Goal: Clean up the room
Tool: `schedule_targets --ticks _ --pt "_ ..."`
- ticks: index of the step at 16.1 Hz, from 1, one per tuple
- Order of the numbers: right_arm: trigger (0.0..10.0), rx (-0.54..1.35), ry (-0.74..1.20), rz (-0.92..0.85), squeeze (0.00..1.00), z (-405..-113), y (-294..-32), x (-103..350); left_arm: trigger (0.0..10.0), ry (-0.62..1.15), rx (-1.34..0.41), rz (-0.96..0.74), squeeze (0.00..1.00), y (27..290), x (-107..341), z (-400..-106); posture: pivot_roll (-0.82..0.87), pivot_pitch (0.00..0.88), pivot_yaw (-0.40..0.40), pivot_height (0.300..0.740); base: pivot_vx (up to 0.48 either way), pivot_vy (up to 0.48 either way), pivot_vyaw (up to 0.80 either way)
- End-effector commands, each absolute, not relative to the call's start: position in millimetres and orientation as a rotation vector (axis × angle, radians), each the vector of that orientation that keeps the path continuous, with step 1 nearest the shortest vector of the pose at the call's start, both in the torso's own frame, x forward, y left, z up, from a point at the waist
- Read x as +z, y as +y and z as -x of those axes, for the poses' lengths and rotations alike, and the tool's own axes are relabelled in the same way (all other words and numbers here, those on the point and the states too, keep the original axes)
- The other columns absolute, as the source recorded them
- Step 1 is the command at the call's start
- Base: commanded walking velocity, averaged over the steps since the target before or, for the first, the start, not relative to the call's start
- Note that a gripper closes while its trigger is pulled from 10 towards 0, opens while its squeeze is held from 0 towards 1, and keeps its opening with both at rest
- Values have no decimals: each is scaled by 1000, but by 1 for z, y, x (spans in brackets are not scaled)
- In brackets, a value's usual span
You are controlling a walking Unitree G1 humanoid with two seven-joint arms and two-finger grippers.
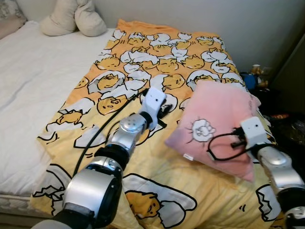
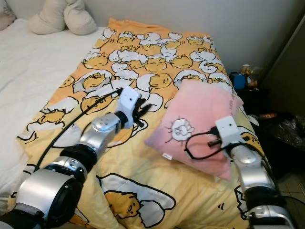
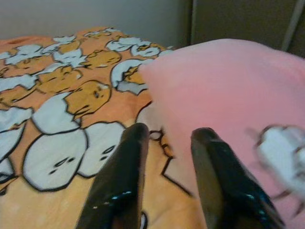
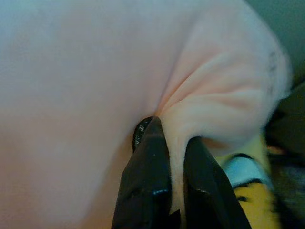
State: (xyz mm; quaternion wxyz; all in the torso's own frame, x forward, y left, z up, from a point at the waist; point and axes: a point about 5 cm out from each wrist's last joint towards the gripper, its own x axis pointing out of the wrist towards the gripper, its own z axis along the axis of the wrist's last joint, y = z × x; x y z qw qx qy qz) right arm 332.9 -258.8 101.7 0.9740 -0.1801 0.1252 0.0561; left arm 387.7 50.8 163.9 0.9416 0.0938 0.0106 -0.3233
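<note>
Right gripper (image 4: 164, 157) has its two black fingers pinched together on a fold of the pink pillow (image 1: 217, 126), its silver forearm reaching up from the lower right with a black cable looping beside the white wrist block. Beneath everything lies the bed (image 1: 33, 81) with its white sheet, and over its right half spreads the orange blanket (image 1: 157, 57) printed with cartoon egg figures. The pink pillow rests tilted on this blanket near the bed's right edge, a small white cartoon patch on its face. Left gripper (image 3: 167, 157) hovers low over the blanket just beside the pillow's left edge, fingers apart and holding nothing, its arm stretched forward with the elbow bent. Two cream pillows (image 1: 74, 19) sit at the head of the bed.
</note>
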Motion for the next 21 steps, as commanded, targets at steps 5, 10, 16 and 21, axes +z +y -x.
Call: schedule_targets --ticks 5,10,16,21 --pt "10000 -62 121 14 820 -322 -225 87 10000 -25 -622 -126 1000 50 175 -391 -78 57 8 740 0 0 0" --pt "10000 -230 -27 -95 1000 -294 -223 89 10000 -31 -553 -120 0 69 153 -383 -62 42 1 740 0 0 0" --pt "10000 -286 -110 95 1000 -267 -205 94 10000 -70 -405 -83 0 105 132 -370 -90 22 10 740 0 0 0" --pt "10000 -283 8 80 1000 -262 -188 76 10000 -119 -430 -132 0 103 144 -372 -92 42 18 740 0 0 -240"
